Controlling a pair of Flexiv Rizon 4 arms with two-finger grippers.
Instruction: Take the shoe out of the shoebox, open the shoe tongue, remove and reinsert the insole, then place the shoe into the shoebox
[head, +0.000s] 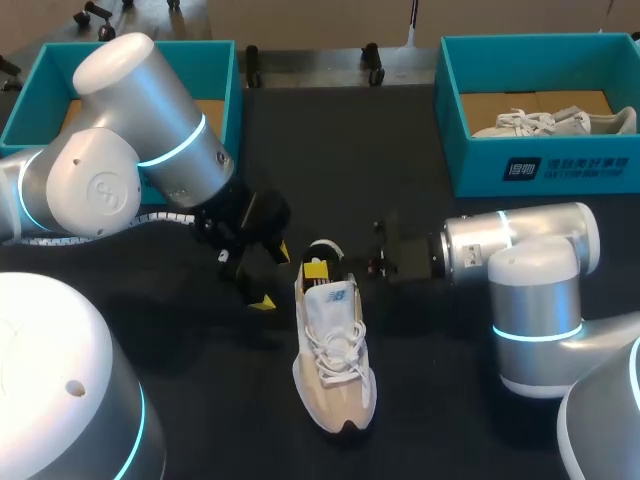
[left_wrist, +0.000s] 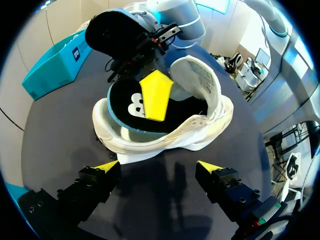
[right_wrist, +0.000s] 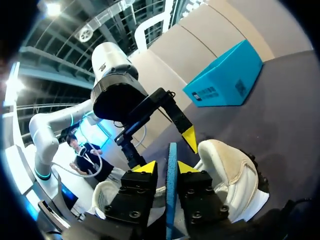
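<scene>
Right wrist view: the right arm's fingers (right_wrist: 166, 167) are clenched on one thin blue-edged insole (right_wrist: 172, 152), pinched edge-on between the two yellow tips. Beyond them sits the heel of a white and beige shoe (right_wrist: 230, 170).

The left wrist view gives the insole's flat side (left_wrist: 127, 107), black with a white mark. Its heel end stands up out of the shoe's opening (left_wrist: 200, 130), and the tongue (left_wrist: 197, 75) is folded back toward the toe. The left arm's fingers (left_wrist: 106, 165) are released, spread wide just short of the heel and touching nothing.

Only the head view takes in the whole count. There are two arms and two teal boxes, one at the far left (head: 232, 80) and one at the far right (head: 470, 160). There are also two shoes. The worked one (head: 335, 360) lies on the dark tabletop (head: 420, 200) between the arms, toe toward the camera. A second shoe (head: 555, 122) lies in the right box.
</scene>
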